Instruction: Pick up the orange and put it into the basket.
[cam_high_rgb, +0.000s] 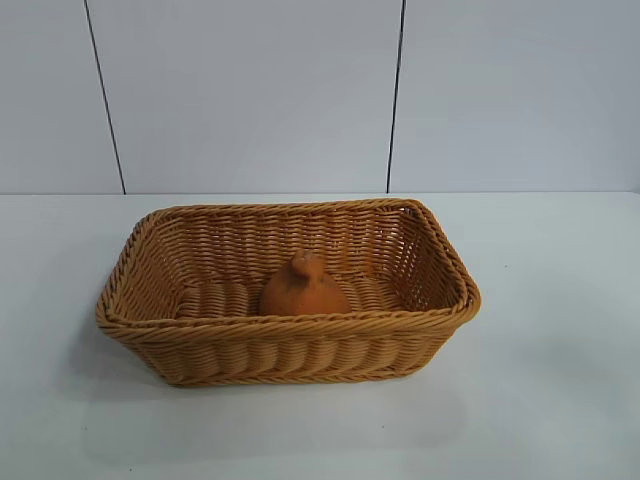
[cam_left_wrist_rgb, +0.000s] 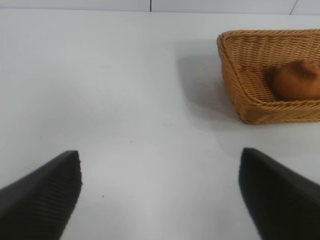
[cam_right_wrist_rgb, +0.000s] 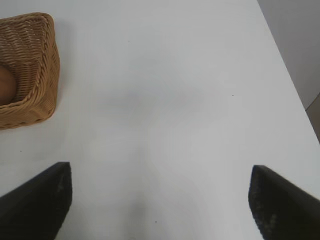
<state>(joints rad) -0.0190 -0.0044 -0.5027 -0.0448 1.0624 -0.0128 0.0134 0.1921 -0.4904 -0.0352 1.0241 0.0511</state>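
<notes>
White table (cam_high_rgb: 560, 300) before pale panelled wall (cam_high_rgb: 250, 90) (dark seams).

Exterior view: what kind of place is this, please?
Probably a lab or test bench: a bare white table, a plain pale panelled wall, and only a tan woven wicker basket holding a rough orange-brown fruit.

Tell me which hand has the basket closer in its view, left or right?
The left hand: its wrist view shows the basket nearer with the orange inside; the right hand sees only a corner. Both are open.

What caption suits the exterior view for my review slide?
Orange resting upright inside the wicker basket on the white table; no arm in view.
</notes>
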